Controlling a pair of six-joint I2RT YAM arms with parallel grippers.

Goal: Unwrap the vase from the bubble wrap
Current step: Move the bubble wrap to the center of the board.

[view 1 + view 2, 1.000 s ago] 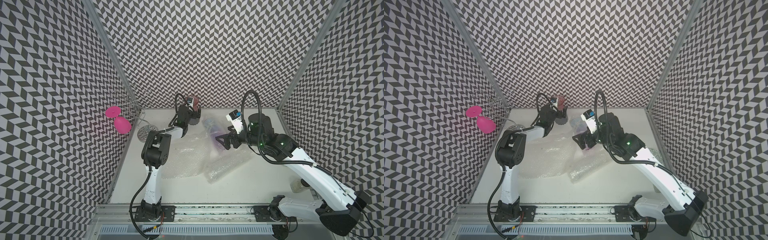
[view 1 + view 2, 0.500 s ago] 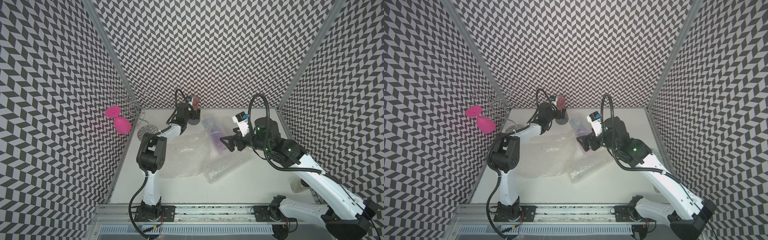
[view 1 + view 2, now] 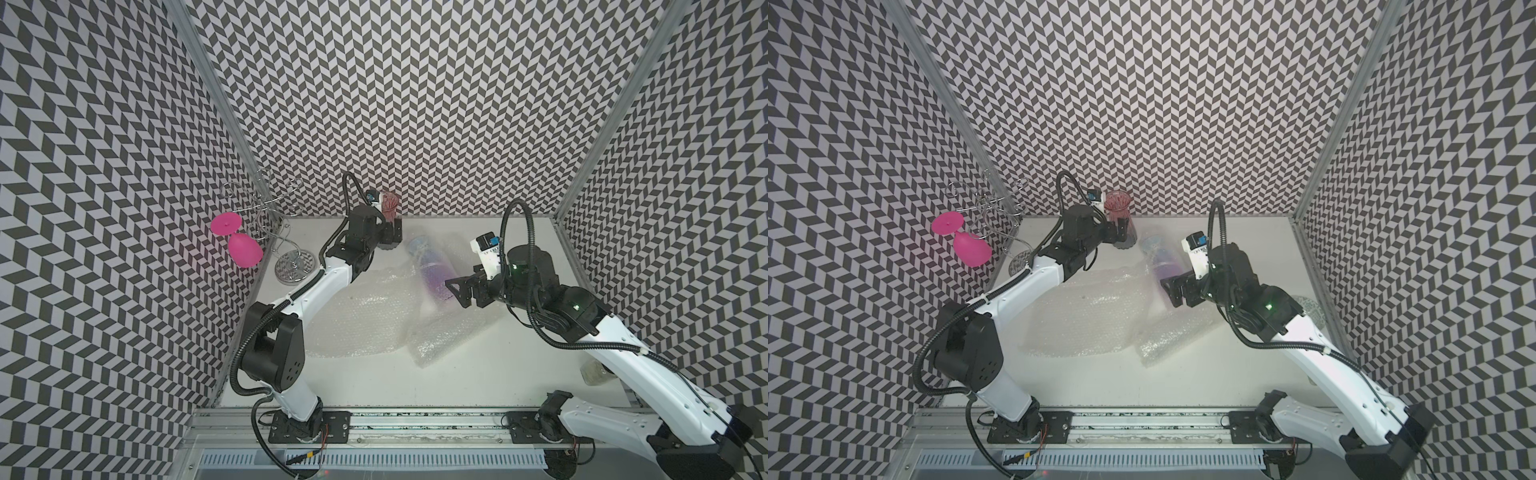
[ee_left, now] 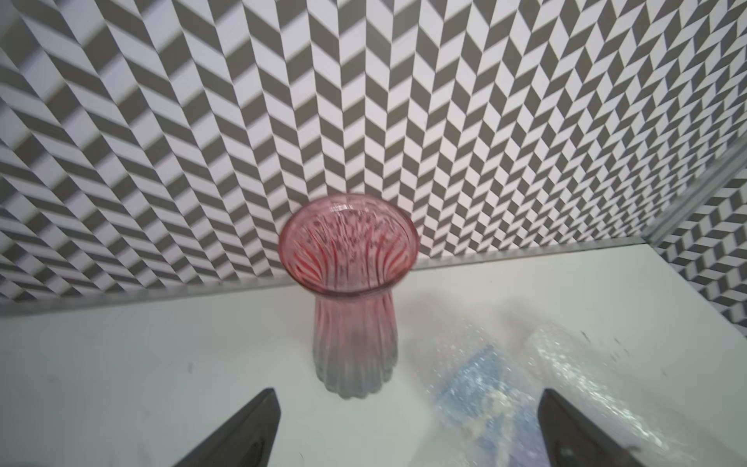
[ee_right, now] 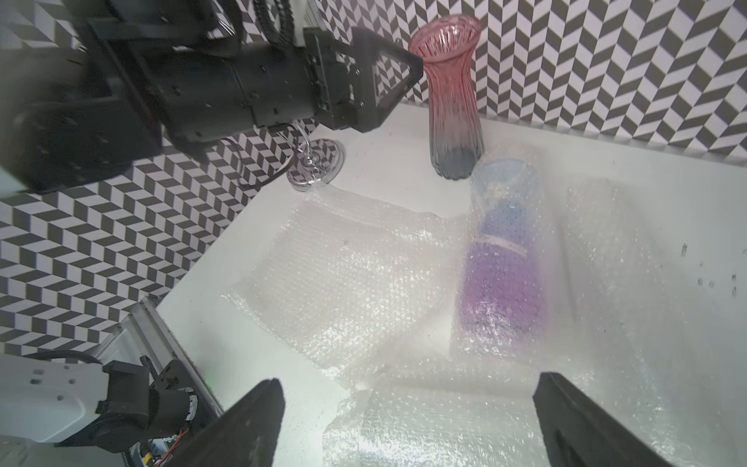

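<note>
Two vases on the white table [image 3: 498, 374] right now. The pink ribbed glass vase [image 3: 388, 203] is bare and standing upright at the back edge, close to the patterned wall. The left gripper [image 4: 407, 398] is right in front of it with its jaws spread wide and nothing between them. In the left wrist view the vase's base sits just ahead of the fingertips [image 4: 266, 408], and I can see no contact there.

Over to the middle of the table, toward the back: a blue and purple vase [image 5: 501, 258] lies on its side, rolled up inside bubble wrap [image 3: 357, 316]. Its blue end points at the pink vase, nearly at its foot. Its purple end points toward the right gripper [image 5: 408, 382]. That gripper's jaws are wide apart too and hold nothing. It hovers just off the purple end of the bundle, above the crinkled plastic.

More of the wrap is spread loose. One broad sheet lies flat between the left arm and the bundle. Another crumpled sheet [image 3: 444, 336] runs from under the right gripper toward the front of the table.

In the back left corner stands a chrome wire glass rack [image 3: 294, 266], with a pink wine glass [image 3: 243, 249] hanging upside down from it.
</note>
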